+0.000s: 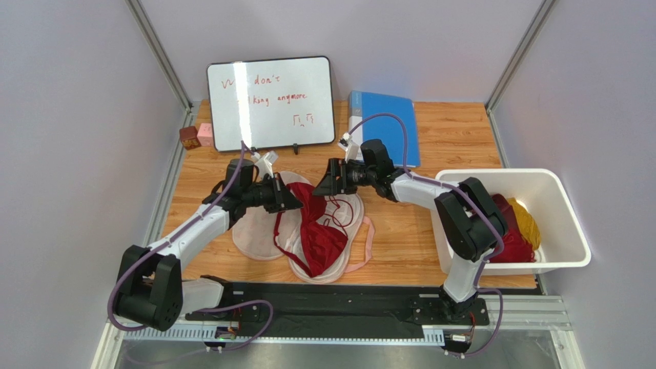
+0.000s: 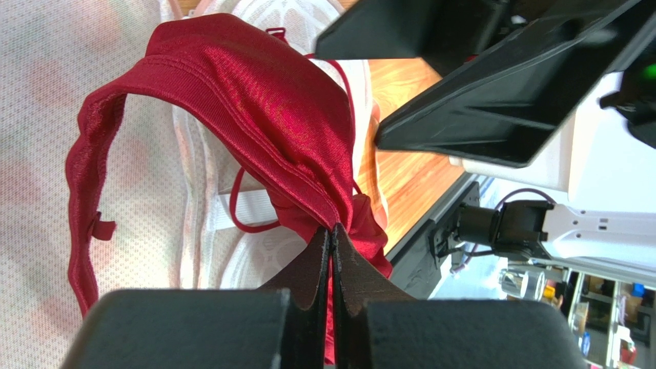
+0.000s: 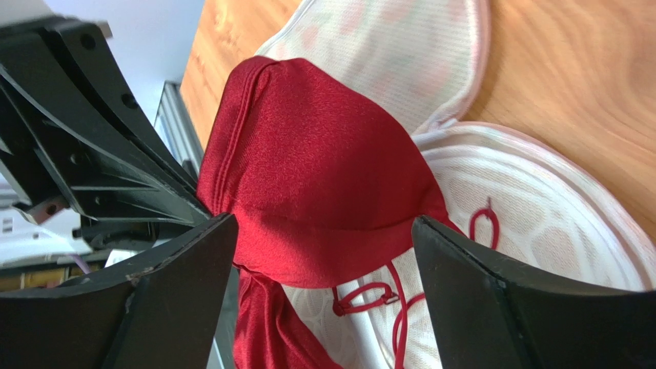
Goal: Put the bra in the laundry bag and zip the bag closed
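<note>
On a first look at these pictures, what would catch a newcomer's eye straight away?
The dark red bra is draped over the open laundry bag in the middle, where both grippers meet: the left gripper is pinched shut on its fabric, the right gripper open around a cup. At the right, a white bin holds red and yellow clothes.

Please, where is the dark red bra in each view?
Top external: the bra lies at centre on the laundry bag.
Left wrist: bra at centre, pinched in the left gripper below.
Right wrist: bra at centre, inside the open right gripper.
Shared landmark: the laundry bag's pale mesh under it.
</note>
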Controlling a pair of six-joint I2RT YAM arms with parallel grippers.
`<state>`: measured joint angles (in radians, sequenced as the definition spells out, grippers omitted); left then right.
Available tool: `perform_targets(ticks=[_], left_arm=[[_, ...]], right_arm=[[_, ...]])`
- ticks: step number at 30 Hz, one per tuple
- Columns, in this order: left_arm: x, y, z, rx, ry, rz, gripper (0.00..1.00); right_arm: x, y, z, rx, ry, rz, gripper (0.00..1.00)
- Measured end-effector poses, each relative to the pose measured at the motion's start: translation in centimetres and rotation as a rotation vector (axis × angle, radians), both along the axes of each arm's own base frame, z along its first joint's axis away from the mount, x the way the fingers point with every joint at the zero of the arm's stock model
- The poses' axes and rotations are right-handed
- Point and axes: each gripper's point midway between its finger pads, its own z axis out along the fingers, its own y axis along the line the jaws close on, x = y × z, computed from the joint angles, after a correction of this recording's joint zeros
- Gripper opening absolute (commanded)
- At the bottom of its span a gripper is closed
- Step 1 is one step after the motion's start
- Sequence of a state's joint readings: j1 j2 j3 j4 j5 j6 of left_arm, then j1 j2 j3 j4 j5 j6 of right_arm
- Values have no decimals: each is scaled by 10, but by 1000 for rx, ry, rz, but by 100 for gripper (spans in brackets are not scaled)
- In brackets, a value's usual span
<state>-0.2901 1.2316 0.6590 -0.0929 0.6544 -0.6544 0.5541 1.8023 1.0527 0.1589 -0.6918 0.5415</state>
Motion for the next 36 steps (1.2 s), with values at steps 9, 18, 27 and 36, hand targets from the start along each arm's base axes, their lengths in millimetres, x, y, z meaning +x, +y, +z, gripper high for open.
perform_targets(ticks=[9, 18, 27, 36], left_arm=[[-4, -4, 5, -21, -5, -37, 0], [-2, -11, 6, -21, 0, -63, 0], [7, -14, 3, 21, 41, -64, 0], [28, -21, -35, 111, 203, -76, 0]], right_arm=[[-13, 12, -26, 52, 42, 123, 80], [-28, 13, -13, 103, 52, 123, 10], [-37, -13, 16, 37, 24, -77, 11], [-37, -22, -12, -174, 81, -288, 18]])
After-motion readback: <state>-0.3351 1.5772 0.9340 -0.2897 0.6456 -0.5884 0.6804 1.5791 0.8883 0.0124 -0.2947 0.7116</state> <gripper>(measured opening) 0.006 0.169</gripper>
